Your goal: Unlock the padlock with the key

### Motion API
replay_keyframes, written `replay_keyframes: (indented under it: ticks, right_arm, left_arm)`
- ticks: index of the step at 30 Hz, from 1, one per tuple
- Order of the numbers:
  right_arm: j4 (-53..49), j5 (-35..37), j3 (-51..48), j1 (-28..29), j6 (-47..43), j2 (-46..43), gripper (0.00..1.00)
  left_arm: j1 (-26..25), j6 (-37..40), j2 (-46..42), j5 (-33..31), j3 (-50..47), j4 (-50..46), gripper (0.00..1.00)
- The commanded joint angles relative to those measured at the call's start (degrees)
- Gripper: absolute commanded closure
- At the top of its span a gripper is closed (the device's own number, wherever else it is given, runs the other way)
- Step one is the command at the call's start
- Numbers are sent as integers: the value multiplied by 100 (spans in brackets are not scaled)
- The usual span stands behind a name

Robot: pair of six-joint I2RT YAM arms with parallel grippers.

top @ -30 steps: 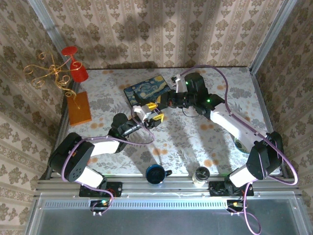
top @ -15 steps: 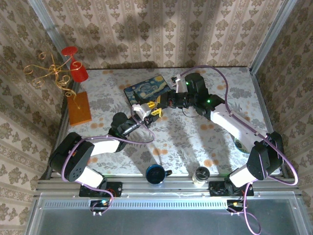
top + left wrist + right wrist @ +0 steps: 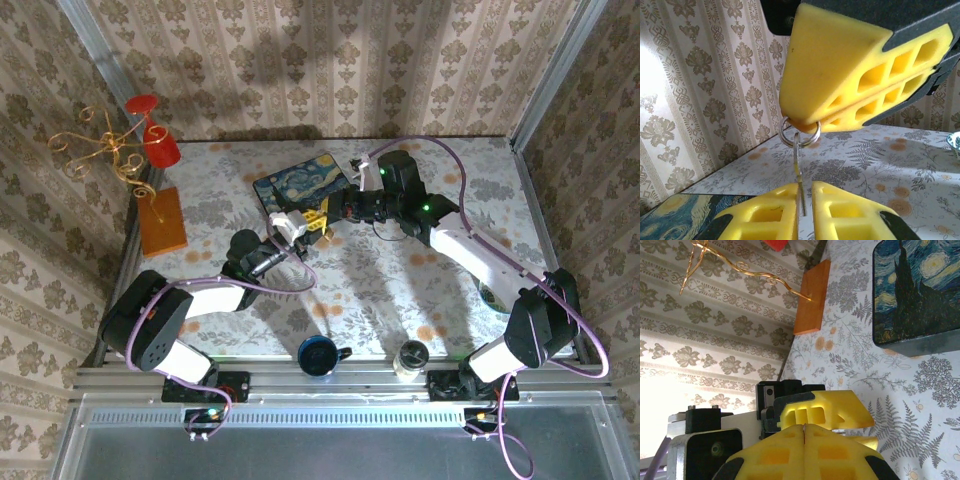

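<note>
Both grippers meet in mid-air in front of the painted tin (image 3: 300, 185). My right gripper (image 3: 804, 427) is shut, and its yellow fingers (image 3: 840, 75) fill the top of the left wrist view. Their tips pinch a thin silvery ring (image 3: 800, 136). The key (image 3: 799, 170) hangs edge-on from that ring. Its blade runs down between the fingers of my left gripper (image 3: 805, 186), which is closing on it. From above, the left gripper (image 3: 298, 228) sits just below-left of the right gripper (image 3: 325, 215).
A gold wire candle stand on an orange wooden base (image 3: 162, 222) holds a red glass (image 3: 160, 148) at the back left. A blue mug (image 3: 318, 355) and a jar (image 3: 411, 358) stand at the near edge. A bowl (image 3: 495, 297) sits at the right, part hidden by the right arm.
My left gripper has risen a little toward the tin, closing in under the right gripper's tips. The right arm has barely shifted.
</note>
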Motion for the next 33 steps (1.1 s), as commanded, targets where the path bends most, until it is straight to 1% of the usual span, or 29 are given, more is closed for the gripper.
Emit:
replay_keyframes:
  ticks: [1,5,9,10,12,14,16,17,21,22,26,29,33]
  right_arm:
    - [116,-48,-35,-5,1,-85,100]
    - [98,-34,-36,-7,2,-85,100]
    - [-64,19,16,-25,-114,-87,100]
    - [-158,40,41,-38,-196,-102,97]
    - [-418,96,133,-84,-443,-150,89]
    - [-748,174,234,-168,-771,-252,82]
    - [-1006,238,306,-263,-1084,-382,76]
    - [-1136,284,331,-295,-1242,-449,74]
    - [-1447,363,385,-376,-1798,-615,66]
    - [-1515,343,408,-378,-1956,-791,64]
    - [-1788,136,584,-368,-2455,-858,61]
    - [-1893,-118,627,-350,-2844,-892,61]
    - [-1742,-276,409,-217,-3274,-1042,61]
  left_arm:
    - [39,-77,2,0,124,232,88]
    - [48,-107,-26,-5,98,232,100]
    - [95,-191,-143,83,45,153,100]
    - [145,-273,-205,191,27,52,100]
    - [382,-679,-417,667,87,-474,100]
    - [697,-1219,-776,1254,321,-1660,100]
    - [891,-1205,-1127,1812,611,-3002,100]
    - [942,-1014,-1320,1975,754,-3776,100]
    - [956,-31,-1841,2193,1408,-6473,100]
    - [947,244,-1879,2259,1638,-7112,100]
    - [888,1475,-1712,2355,2638,-9448,100]
    - [848,2344,-1486,2259,3405,-10903,100]
    - [639,3070,-1293,1921,4218,-12081,100]
